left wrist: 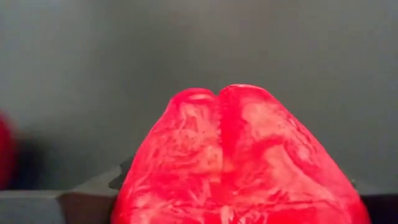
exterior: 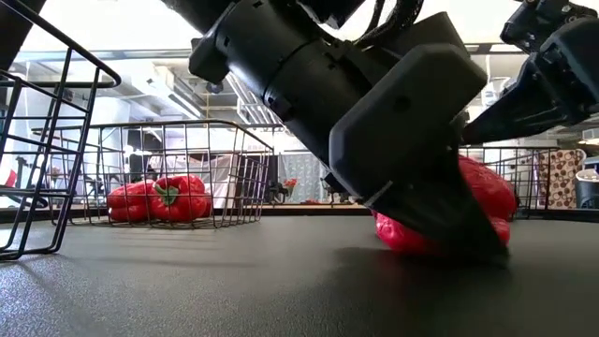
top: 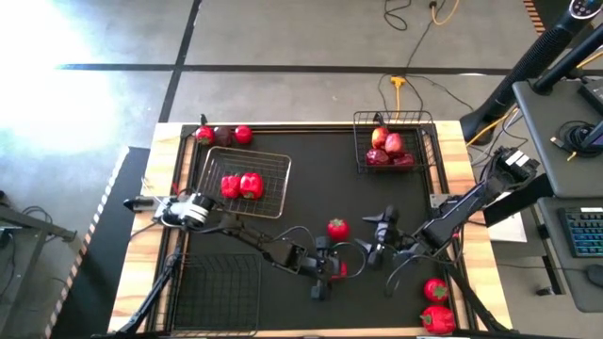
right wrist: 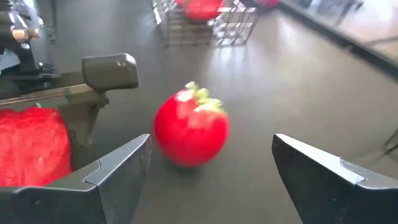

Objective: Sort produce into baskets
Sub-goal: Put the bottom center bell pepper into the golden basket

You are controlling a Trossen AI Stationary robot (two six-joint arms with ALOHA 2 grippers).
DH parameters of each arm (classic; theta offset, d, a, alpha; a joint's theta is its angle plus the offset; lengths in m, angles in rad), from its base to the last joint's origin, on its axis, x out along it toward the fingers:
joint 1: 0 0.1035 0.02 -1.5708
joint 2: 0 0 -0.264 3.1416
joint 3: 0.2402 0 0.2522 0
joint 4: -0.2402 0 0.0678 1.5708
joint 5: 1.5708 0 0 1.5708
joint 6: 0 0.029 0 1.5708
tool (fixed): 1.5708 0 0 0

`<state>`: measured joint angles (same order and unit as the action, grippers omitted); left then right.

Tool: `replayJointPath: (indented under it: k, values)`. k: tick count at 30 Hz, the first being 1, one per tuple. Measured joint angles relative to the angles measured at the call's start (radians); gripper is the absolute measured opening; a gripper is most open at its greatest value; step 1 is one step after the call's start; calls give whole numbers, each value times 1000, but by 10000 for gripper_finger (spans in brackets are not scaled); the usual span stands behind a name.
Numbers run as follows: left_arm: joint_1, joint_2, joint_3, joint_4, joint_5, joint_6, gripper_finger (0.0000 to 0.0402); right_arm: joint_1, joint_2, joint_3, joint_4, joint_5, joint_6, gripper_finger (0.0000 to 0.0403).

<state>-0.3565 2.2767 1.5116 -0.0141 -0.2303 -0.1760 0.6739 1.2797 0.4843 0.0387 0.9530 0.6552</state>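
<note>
The left claw is clenched around a bell pepper low on the surface. The right claw, released, faces a tomato close beside it. Both arms crowd together, so they may collide, or the round tomato may roll off.

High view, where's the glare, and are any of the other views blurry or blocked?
High view: strong glare washes out the floor at top left, off the table. Left wrist view: a red pepper fills the picture, soft and out of focus. Right wrist view: the tomato looks smeared. Low view: the left arm blocks the middle, with bright backlight behind the baskets.
</note>
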Motion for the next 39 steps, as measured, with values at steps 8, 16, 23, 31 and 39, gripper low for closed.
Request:
replayJointPath:
  k: [8, 16, 23, 31, 39]
  values:
    - [4, -174, -3, -203, -191, 11, 252, 0, 0, 0, -3, 72, -44, 325]
    - [48, -448, -41, -508, -430, 7, 252, 0, 0, 0, -4, 69, -46, 325]
    - [97, -724, -324, -463, -461, -138, 251, 0, 0, 0, -3, 67, -46, 325]
    - [179, -910, -644, -324, -461, -300, 251, 0, 0, 0, -4, 65, -46, 325]
    - [265, -937, -728, -314, -461, -349, 251, 0, -1, 0, -3, 65, -46, 325]
